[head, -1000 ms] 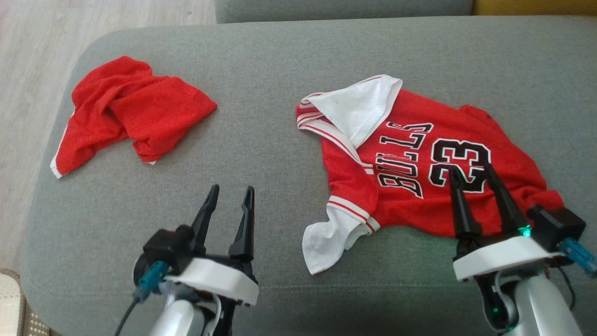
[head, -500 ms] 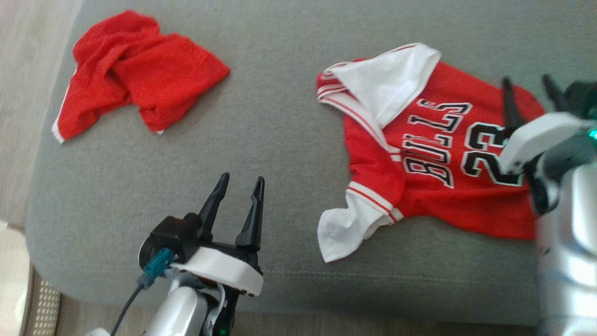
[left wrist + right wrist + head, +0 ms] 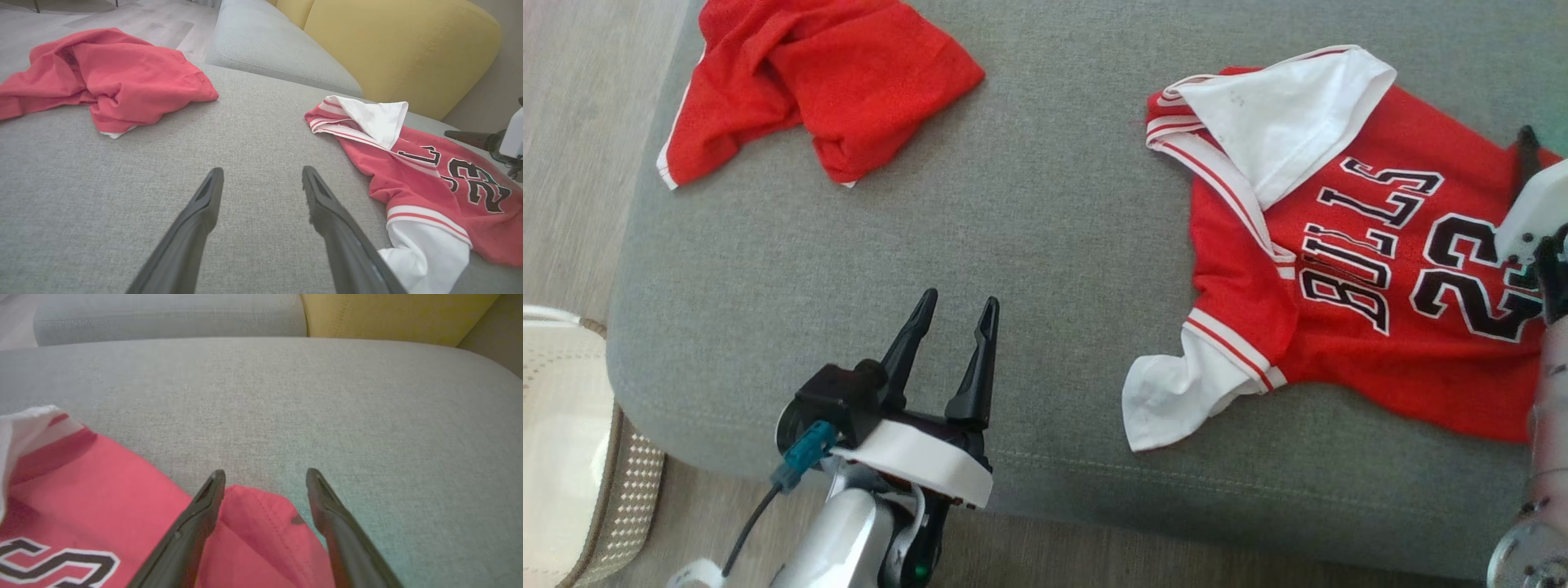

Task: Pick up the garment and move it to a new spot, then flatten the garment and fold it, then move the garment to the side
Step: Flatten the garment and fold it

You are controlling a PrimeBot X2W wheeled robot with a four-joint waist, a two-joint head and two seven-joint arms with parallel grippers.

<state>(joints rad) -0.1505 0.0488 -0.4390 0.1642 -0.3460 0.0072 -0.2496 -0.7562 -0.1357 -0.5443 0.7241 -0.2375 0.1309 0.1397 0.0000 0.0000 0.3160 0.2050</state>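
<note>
Right claw [image 3: 265, 477], wide open and empty, has moved from the near hem of the red jersey [image 3: 1347, 343], lying right on the sofa [image 3: 1054, 245], to its far corner, seemingly ready to pinch and lift.

Red jersey [image 3: 1347, 269]: black white-edged "BULLS" across chest, number "23" beside it, partly hidden.

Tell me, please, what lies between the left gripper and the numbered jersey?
Just bare grey sofa cushion: nothing sits between the left gripper and the jersey. The head view shows it, and the left wrist view agrees.
</note>
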